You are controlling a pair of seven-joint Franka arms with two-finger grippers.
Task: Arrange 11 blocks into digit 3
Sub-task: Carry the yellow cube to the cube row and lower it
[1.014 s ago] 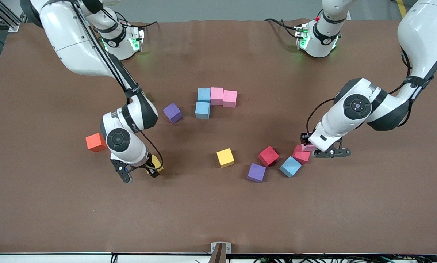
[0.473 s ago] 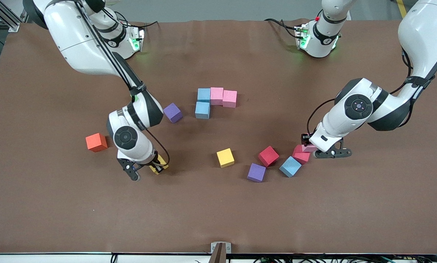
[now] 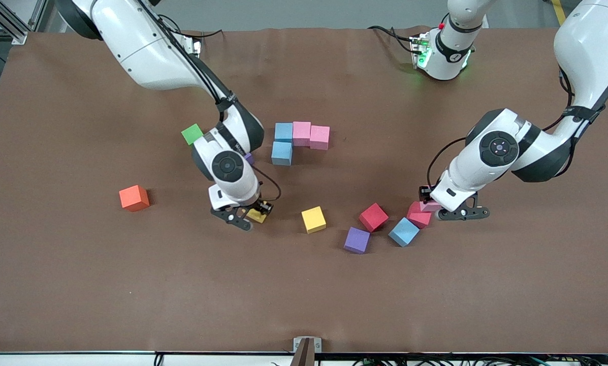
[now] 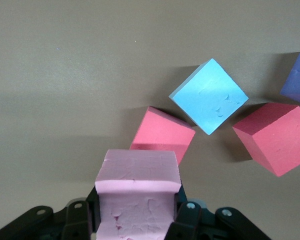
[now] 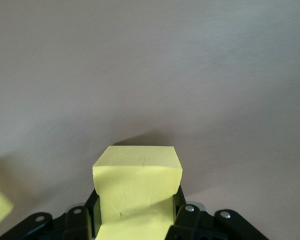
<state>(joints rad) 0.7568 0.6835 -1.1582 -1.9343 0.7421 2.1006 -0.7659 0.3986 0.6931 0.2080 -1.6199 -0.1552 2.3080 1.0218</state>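
Note:
Four blocks form a cluster mid-table: light blue, pink, pink, and light blue nearer the camera. My right gripper is shut on a yellow block, just above bare table beside a loose yellow block. My left gripper is shut on a pink block over a reddish-pink block. Close by lie red, light blue and purple blocks. The right arm mostly hides another purple block.
A green cube sits beside the right arm's wrist. An orange cube lies alone toward the right arm's end. The brown table stretches wide and bare toward the camera.
My right gripper closed on the yellow block and carried it toward the loose yellow block, uncovering the green cube and covering the purple one. The left arm stayed still.

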